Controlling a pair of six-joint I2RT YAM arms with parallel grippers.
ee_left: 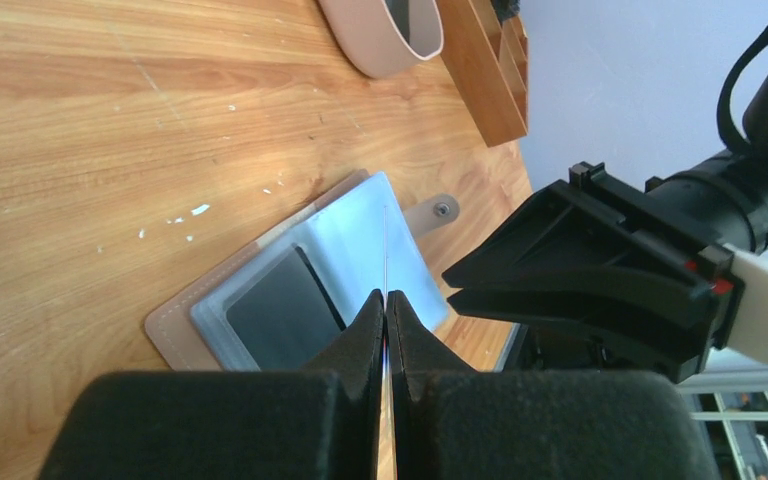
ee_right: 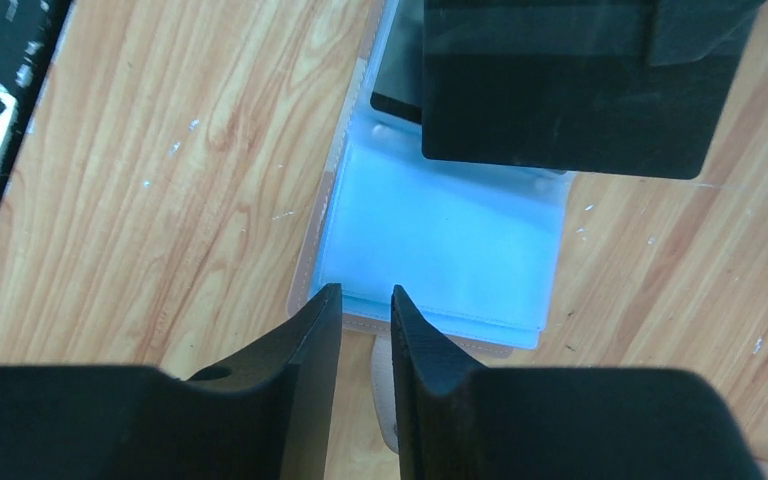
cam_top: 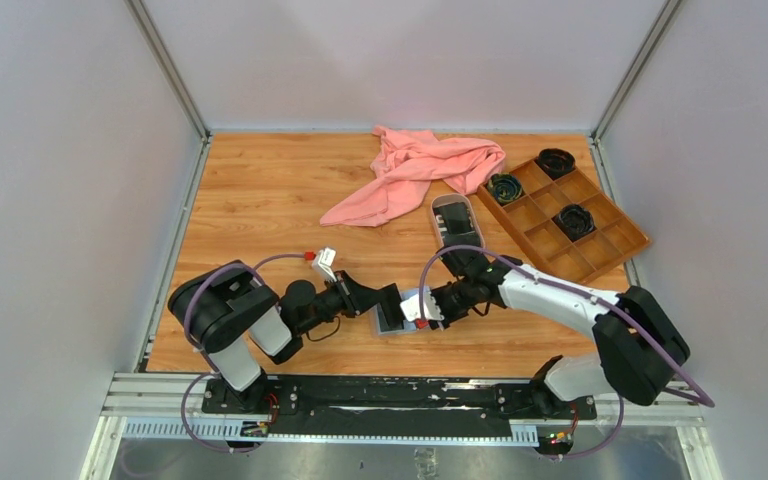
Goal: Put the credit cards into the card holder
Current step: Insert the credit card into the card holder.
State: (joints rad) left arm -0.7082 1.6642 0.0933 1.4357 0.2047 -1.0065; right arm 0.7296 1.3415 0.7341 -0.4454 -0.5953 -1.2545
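Both at the card holder [ee_right: 440, 240]: left fingers [ee_left: 355, 340] tight on a card [ee_left: 386, 255], right fingers [ee_right: 310, 340] slightly apart.

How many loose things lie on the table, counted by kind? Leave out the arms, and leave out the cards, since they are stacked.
pink cloth: 1
brown compartment tray: 1
dark round items in that tray: 3
oval tray: 1
card holder: 1
Total: 7

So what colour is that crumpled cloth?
The cloth is salmon pink, clearest in the top view.
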